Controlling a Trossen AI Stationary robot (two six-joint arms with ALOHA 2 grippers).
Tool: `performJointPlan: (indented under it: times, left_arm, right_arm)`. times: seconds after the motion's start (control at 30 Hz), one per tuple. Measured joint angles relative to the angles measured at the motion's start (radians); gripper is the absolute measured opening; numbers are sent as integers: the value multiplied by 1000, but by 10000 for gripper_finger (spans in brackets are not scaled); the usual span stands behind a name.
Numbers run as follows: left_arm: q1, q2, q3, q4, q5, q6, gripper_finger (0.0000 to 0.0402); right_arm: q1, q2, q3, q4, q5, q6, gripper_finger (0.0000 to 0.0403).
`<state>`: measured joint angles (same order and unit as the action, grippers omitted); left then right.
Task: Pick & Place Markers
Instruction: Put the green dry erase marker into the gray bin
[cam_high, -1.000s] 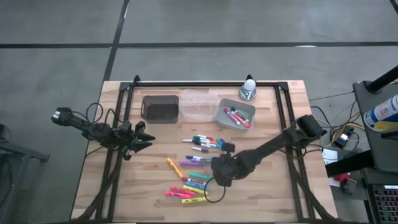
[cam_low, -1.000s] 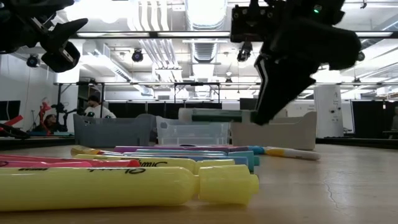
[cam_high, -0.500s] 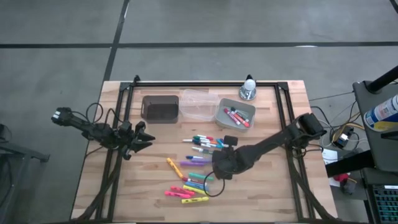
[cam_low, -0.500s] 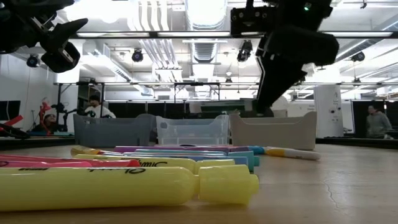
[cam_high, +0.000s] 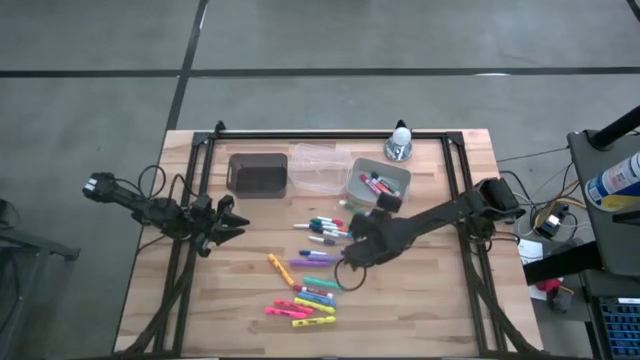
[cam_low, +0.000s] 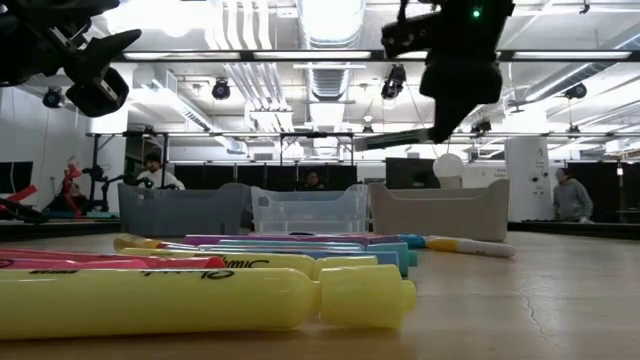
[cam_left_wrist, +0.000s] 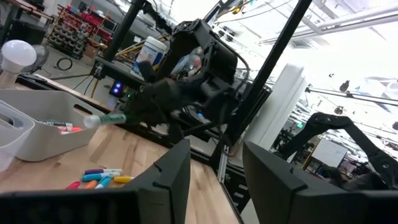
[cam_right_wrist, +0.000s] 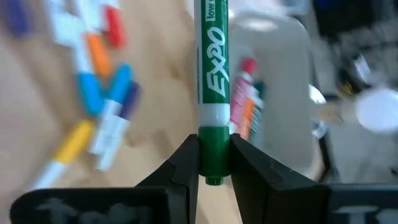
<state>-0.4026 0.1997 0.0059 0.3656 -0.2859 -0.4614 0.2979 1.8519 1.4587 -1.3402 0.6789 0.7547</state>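
High view: right end effector (cam_high: 352, 232) hung just short of the grey bin (cam_high: 378, 184), left one (cam_high: 232, 222) waiting far side of the bench. Right wrist view: fingers clamped the green marker (cam_right_wrist: 212, 81) by its cap end; w/ 1 marker held, best release only once over the bin. Left wrist view: left's fingers stood apart, empty.

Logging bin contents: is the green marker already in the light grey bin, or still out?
Out. The right end effector grips the green marker in the air short of the light grey bin.
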Motion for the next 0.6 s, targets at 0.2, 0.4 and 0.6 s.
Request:
performJointPlan:
  times: [0.2,0.4,0.6]
  left_arm:
    - [0,0,0,0,0,-7,140]
    - [0,0,0,0,0,-18,140]
    - [0,0,0,0,0,-12,140]
  right_arm:
    - [-102,0,0,-109,-8,52,69]
    - [-224,0,0,-108,-41,-49,69]
    - [-320,0,-1,-109,-90,-129,69]
